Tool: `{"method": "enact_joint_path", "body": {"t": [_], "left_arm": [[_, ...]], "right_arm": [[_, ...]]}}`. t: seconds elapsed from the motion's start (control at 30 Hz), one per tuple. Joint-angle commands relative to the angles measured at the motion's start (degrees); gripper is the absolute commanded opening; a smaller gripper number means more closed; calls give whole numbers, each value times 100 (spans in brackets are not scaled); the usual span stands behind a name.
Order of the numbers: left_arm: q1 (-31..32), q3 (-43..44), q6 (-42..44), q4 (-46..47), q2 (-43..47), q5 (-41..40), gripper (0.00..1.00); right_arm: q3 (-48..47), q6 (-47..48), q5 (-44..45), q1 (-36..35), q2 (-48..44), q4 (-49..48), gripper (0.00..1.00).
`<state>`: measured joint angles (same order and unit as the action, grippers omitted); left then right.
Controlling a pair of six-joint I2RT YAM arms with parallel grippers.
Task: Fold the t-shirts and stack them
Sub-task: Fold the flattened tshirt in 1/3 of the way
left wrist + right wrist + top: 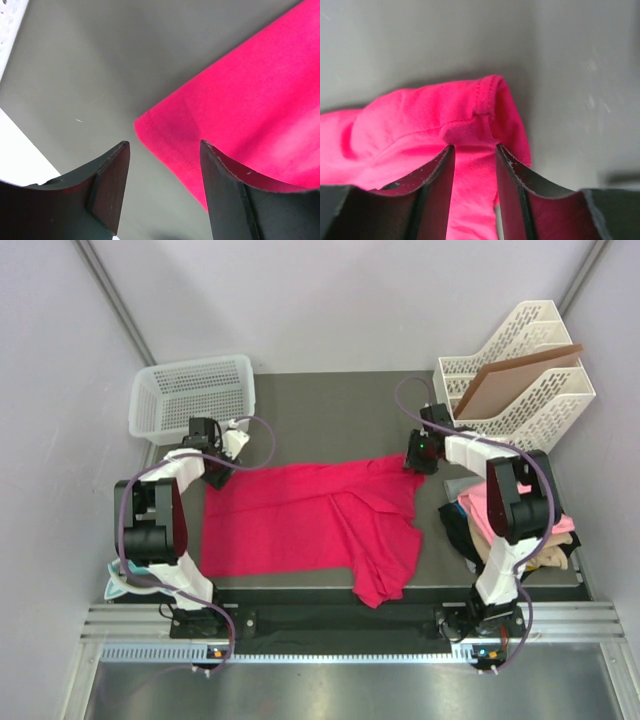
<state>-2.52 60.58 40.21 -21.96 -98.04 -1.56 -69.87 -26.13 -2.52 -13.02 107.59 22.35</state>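
A crimson-pink t-shirt [290, 520] lies spread on the grey table [330, 420], its right part folded over and hanging past the near edge. My left gripper [222, 458] hovers open at the shirt's far left corner [150, 127], which lies between its fingers [162, 145] and touches neither. My right gripper [416, 458] is at the far right corner, its jaws partly open astride a bunched fold of the crimson-pink t-shirt [420, 115], which fills the gap [475, 146]. Light pink [482, 508], beige [548, 552] and black [455, 530] t-shirts lie heaped at the right.
A white mesh basket [195, 390] stands at the back left. At the back right a white file rack [540, 390] holds a brown board [510, 385]. Something pale teal [120, 578] lies beside the left arm's base.
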Motion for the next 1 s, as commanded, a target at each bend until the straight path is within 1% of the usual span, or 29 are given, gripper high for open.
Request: {"method": "enact_joint_path", "body": {"t": [0.0,0.1,0.2,0.33,0.43,0.57,0.77,0.83,0.97], "left_arm": [[15,86,-22,306,39,42,63],[15,86,-4,306,136,95,63],[15,165,5,297,215,121,63],[15,279,-30,262,189,130,63],[15,297,-65,323,119,121,63],[15,349,-92,288,22,130,63],[15,358,-57,87,65,130,62],[15,315,-48,-1,180,445,62],[41,296,-83,-177,119,666,61]], "right_arm": [[342,108,288,19,-598,560,38],[229,152,288,-52,-932,753,38],[-289,135,201,-87,-995,929,37],[-1298,73,-46,-184,-565,1104,37],[-1634,29,-160,-298,-169,1114,37],[-1575,-15,-345,-360,174,1052,36],[-1012,-50,-424,-368,35,824,36],[-863,-41,-398,-368,8,754,36],[-730,-85,-450,-377,121,640,35]]}}
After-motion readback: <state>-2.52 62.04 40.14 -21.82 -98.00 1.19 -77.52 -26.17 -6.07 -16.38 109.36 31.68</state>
